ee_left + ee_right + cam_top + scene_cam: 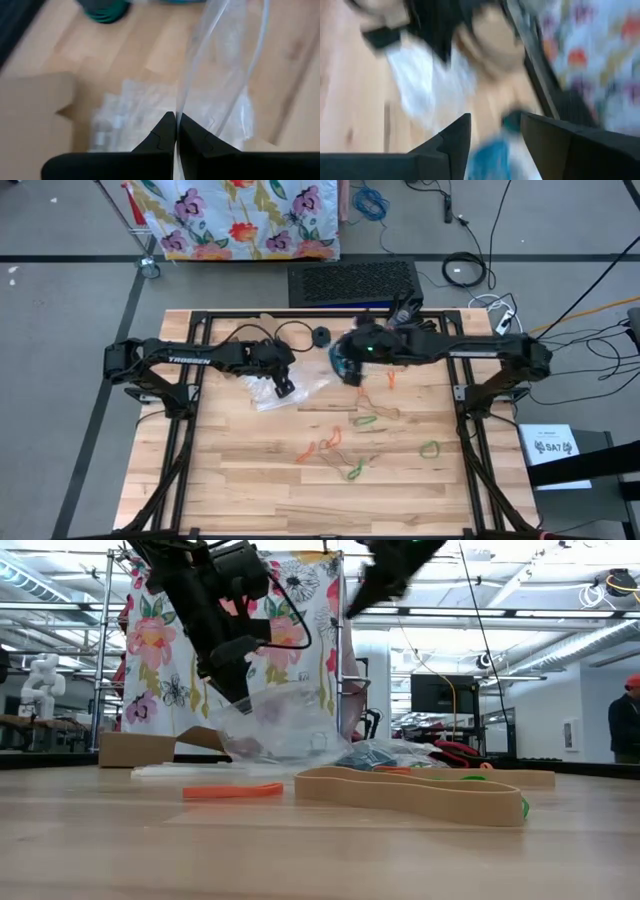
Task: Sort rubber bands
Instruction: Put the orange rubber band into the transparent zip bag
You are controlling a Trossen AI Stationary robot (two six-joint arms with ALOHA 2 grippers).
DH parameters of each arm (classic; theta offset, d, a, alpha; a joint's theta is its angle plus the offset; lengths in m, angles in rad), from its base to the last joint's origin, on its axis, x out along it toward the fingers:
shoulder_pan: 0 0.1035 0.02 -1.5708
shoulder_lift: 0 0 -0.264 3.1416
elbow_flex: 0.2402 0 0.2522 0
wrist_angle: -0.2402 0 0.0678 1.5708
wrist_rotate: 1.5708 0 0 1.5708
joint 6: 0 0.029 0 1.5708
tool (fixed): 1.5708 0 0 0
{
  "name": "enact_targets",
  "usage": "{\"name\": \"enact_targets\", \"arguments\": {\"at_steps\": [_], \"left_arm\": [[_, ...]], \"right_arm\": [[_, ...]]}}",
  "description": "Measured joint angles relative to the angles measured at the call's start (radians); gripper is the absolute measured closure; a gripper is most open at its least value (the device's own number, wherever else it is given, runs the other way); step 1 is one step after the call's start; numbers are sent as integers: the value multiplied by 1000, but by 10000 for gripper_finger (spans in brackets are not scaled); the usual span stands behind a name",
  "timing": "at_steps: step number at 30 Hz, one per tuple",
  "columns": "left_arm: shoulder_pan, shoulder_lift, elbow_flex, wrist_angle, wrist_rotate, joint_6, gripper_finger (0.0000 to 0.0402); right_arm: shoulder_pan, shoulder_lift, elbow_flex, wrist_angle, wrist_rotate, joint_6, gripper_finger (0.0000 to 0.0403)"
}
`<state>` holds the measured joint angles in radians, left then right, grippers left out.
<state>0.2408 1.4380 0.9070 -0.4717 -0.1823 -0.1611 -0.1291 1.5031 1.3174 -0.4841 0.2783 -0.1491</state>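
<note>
Left gripper [287, 388] sits left of centre in the high view, above the wooden table [240, 480]. Its fingers [161, 137] are pinched together on the edge of a clear plastic bag [290, 392]; in the left wrist view the thin film goes up from between the two tips. In the low view the bag [285, 725] hangs from this gripper [240, 700] at upper left, and its lower part rests on the table w/ some crumpled plastic.

Right gripper [350, 370] is near the centre top of the high view, just right of the bag. In the right wrist view its fingers [455, 137] stand wide apart w/ nothing clamped between them; something blue shows low between them, but it is too blurred to name. In the low view this arm only shows at the top, right of centre.

The rubber bands [350, 442] lie loose on the table in the centre and lower centre of the high view, approx. below the right gripper: green ones [429, 448], orange ones [306, 452] and tan ones, spread apart, a few crossing each other. In the low view a wide tan band [410, 792] lies in front at centre right and an orange band [232, 791] lies flat to its left. A flat cardboard piece [135, 748] stands at far left.
</note>
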Motion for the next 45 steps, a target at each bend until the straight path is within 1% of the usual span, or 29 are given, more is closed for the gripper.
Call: {"name": "enact_targets", "arguments": {"at_steps": [2,3,5,6,9,11,13,15,17,22,25,28,31,34,36,39,42,44,45], "left_arm": [[8,0,0,0,-32,-8,389],[9,0,0,0,-48,-8,389],[9,-7,0,-12,-81,-7,389],[6,-10,0,-20,-99,-4,389],[-11,-18,0,-50,-140,9,389],[-24,-25,0,-53,-143,9,389],[-45,-36,0,-53,-145,9,389],[-70,-47,0,-63,-145,9,389],[-99,-60,0,-67,-145,9,389],[-171,-93,0,-72,-151,-12,389],[-192,-101,-26,-50,-193,-29,389],[-185,-100,-54,-32,-204,-51,389],[-175,-100,-55,-14,-206,-66,389],[-168,-100,-55,5,-204,-41,389],[-162,-100,-55,13,-204,-33,389],[-156,-100,-55,23,-203,-10,389],[-144,-100,-55,40,-197,-5,389],[-138,-100,-55,57,-171,14,389],[-134,-100,-55,63,-155,19,389]], "right_arm": [[0,-43,-10,-142,13,101,244],[0,-69,-34,-177,13,152,248],[13,-126,-126,-192,21,237,256],[24,-160,-187,-168,31,278,259],[71,-255,-410,-68,58,433,269],[107,-297,-560,71,58,545,274],[139,-311,-690,238,57,618,277],[160,-301,-776,376,56,659,278],[170,-276,-819,449,56,687,278],[145,-161,-812,465,60,706,278],[104,-76,-777,465,61,707,278],[64,4,-728,463,51,674,278],[28,51,-687,458,40,661,278],[-1,82,-676,457,20,662,278],[-14,102,-676,457,-15,664,278],[-16,134,-673,470,0,683,279],[-17,159,-672,491,3,669,298],[-10,157,-672,498,5,648,330],[-6,146,-673,498,4,634,353]]}}
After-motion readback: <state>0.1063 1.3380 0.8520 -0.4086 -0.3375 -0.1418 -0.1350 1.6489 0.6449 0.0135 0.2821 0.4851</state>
